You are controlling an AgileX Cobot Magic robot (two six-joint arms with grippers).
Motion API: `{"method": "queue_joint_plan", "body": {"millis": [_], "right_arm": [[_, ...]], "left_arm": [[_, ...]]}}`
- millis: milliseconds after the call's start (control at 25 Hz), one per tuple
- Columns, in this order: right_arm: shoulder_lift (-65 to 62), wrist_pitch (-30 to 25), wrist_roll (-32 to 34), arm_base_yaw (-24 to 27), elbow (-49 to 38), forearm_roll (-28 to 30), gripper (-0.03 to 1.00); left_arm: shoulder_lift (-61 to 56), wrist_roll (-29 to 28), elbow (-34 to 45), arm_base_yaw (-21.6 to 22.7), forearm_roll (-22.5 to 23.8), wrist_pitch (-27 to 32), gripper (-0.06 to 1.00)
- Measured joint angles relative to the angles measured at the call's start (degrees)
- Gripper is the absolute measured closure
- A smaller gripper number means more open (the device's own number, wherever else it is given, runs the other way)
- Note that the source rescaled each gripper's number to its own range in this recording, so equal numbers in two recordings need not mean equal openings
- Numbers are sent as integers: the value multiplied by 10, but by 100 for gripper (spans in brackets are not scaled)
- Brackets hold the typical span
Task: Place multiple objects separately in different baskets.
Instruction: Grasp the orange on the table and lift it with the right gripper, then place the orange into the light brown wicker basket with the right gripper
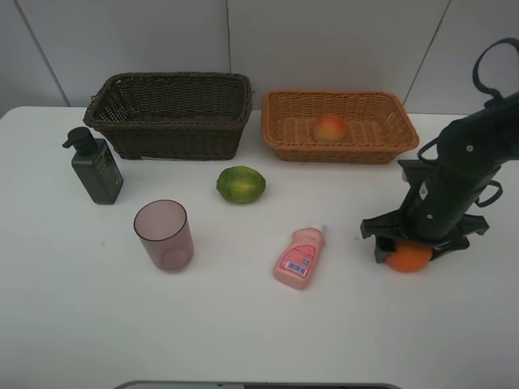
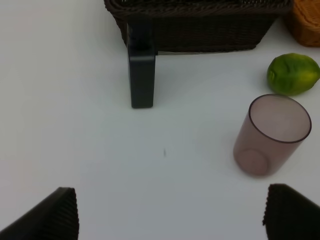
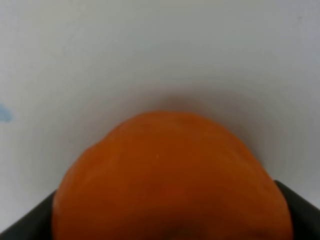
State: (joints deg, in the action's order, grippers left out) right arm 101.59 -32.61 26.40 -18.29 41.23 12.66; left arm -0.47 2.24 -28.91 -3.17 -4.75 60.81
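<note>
My right gripper [image 1: 413,245] is down on the table at the right, shut on the orange [image 1: 409,258], which fills the right wrist view [image 3: 170,180] between the two fingers. A peach-red fruit [image 1: 330,127] lies in the tan basket [image 1: 340,154]. The dark brown basket [image 1: 178,138] stands to its left. On the table are the green fruit [image 1: 241,184], the pink bottle [image 1: 301,258] lying down, the pink cup [image 1: 164,235] and the dark pump bottle [image 1: 96,167]. My left gripper [image 2: 170,215] is open, short of the cup [image 2: 272,135] and pump bottle [image 2: 142,75], holding nothing.
A white wall runs behind both baskets. The table's back edge lies just past them. The left arm is out of the high view. The left wrist view also catches the green fruit [image 2: 293,74], the dark basket [image 2: 200,30] and a corner of the tan basket [image 2: 307,25].
</note>
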Motion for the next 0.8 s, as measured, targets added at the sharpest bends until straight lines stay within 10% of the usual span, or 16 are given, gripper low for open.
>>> {"method": "queue_joint_plan", "body": {"millis": [440, 800], "right_arm": [[0, 11, 0, 0, 2, -2, 42], [-5, -176, -58, 0, 124, -18, 42]], "left_arm": [[0, 0, 0, 0, 0, 0, -1], [0, 0, 0, 0, 0, 0, -1]]}}
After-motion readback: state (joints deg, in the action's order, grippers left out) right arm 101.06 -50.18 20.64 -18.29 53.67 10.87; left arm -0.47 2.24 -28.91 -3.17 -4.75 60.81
